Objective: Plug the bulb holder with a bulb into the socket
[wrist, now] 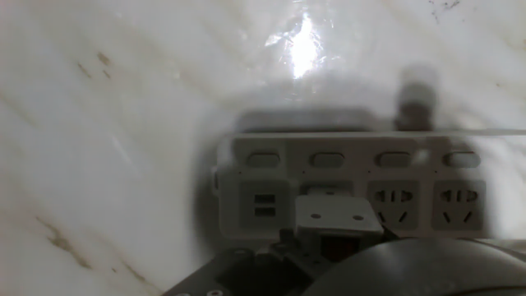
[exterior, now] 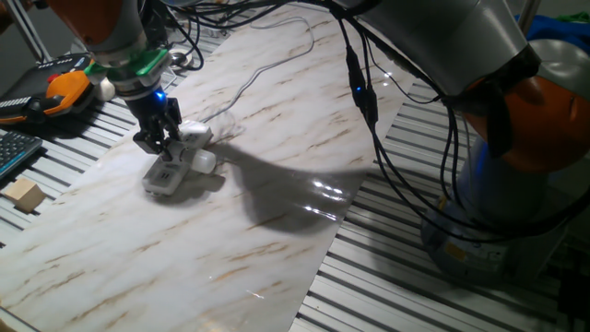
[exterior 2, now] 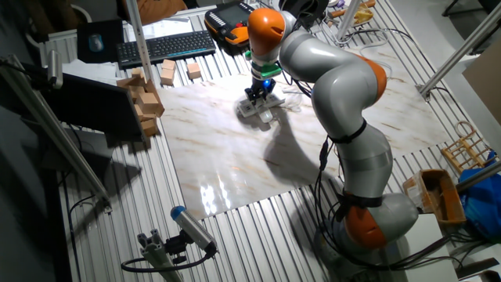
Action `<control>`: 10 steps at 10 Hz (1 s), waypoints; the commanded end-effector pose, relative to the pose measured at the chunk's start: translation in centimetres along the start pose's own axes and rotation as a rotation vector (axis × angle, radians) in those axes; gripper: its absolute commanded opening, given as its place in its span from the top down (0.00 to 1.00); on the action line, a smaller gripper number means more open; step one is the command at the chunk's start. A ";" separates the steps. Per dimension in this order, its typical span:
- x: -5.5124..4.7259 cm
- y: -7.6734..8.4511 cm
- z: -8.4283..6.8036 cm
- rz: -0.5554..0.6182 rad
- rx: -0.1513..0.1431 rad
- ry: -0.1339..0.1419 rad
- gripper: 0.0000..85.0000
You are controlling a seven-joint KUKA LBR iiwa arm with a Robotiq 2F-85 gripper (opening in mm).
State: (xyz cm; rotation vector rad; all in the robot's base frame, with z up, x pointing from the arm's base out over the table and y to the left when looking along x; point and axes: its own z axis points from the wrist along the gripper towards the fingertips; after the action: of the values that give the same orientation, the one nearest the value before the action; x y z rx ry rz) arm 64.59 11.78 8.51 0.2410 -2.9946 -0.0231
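The socket (exterior: pixel 164 178) is a long white power strip on the marble board, with its pale cord (exterior: pixel 267 65) running to the back. It also shows in the other fixed view (exterior 2: pixel 272 102) and in the hand view (wrist: pixel 411 201) as a row of outlets with switches. My gripper (exterior: pixel 159 146) stands over the strip, shut on the white bulb holder (wrist: pixel 337 212). The holder sits right at the strip's second outlet from its end. The white bulb (exterior: pixel 205 162) sticks out sideways beside the strip. I cannot tell if the pins are seated.
A wooden block (exterior: pixel 25 195), a keyboard (exterior: pixel 14 152) and an orange-black device (exterior: pixel 60 92) lie left of the board. Black cables (exterior: pixel 364 92) hang from the arm over the board. More wooden blocks (exterior 2: pixel 141 98) and a keyboard (exterior 2: pixel 164 47) sit beyond the board.
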 end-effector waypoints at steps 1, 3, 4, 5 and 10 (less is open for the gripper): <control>-0.1 0.0 0.2 0.000 0.002 -0.002 0.80; -0.3 -0.1 0.4 -0.004 0.005 0.000 0.80; -0.2 0.0 0.3 -0.002 0.002 0.008 0.80; -0.2 0.0 0.3 0.003 0.000 0.009 0.80; -0.2 0.0 0.2 0.039 0.025 -0.032 0.20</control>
State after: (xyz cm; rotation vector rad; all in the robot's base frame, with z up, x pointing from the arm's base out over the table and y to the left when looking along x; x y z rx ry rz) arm 64.79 11.84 8.25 0.1862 -3.0325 0.0140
